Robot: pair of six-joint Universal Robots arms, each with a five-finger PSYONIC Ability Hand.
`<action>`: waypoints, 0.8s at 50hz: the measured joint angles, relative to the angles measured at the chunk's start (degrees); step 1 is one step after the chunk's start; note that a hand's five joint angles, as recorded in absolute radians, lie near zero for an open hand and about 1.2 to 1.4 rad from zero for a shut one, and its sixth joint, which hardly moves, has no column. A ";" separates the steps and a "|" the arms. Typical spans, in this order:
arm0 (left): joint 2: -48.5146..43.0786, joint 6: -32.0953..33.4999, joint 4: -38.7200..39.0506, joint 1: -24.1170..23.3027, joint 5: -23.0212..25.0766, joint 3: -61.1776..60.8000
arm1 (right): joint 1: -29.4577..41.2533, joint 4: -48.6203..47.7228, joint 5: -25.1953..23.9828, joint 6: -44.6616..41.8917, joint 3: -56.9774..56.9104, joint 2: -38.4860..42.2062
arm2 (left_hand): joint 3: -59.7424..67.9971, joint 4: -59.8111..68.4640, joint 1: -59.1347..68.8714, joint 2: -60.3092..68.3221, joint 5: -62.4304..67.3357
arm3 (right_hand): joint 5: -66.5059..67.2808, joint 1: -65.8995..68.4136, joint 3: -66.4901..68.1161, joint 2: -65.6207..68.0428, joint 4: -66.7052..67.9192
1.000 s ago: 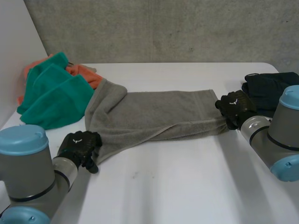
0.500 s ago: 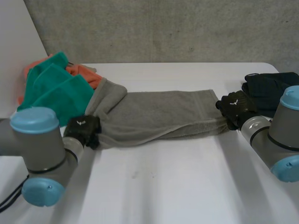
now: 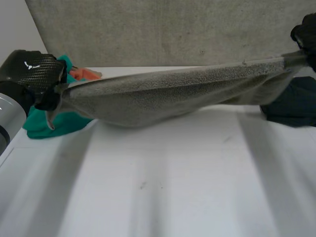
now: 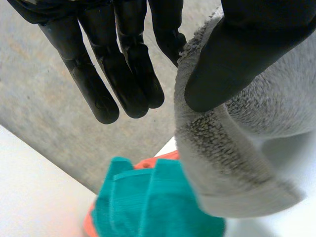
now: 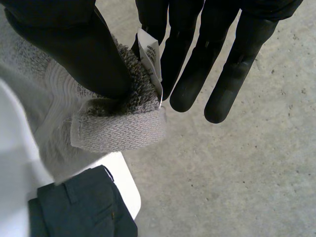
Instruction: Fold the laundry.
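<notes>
A grey towel (image 3: 168, 94) hangs stretched in the air above the white table (image 3: 168, 177), sagging in the middle. My left hand (image 3: 32, 74) holds its left end, raised at the far left. In the left wrist view the thumb (image 4: 237, 54) pinches the towel's corner (image 4: 222, 163) against a finger, the other fingers straight beside it. My right hand (image 3: 306, 37) holds the right end, high at the far right. Seen from the right wrist, the thumb (image 5: 74, 49) pins the hemmed corner (image 5: 118, 128) with its white label (image 5: 150, 54) against a finger.
A pile of teal cloth (image 3: 54, 121) and orange cloth (image 3: 84, 74) lies at the table's back left, below my left hand. A dark folded garment (image 3: 291, 101) lies at the right edge, also under the right hand (image 5: 84, 207). A grey wall stands behind.
My left hand closed on the towel's left end. Both hands then rose and lifted the towel off the table, pulling it taut between them.
</notes>
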 measured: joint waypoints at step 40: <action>-42.33 10.98 47.29 -2.24 -0.93 45.98 | 5.33 -50.45 9.60 7.80 -23.00 32.99 | 0.11 0.22 0.03 0.12 1.03 | 1.64 0.00 0.02 0.00 0.16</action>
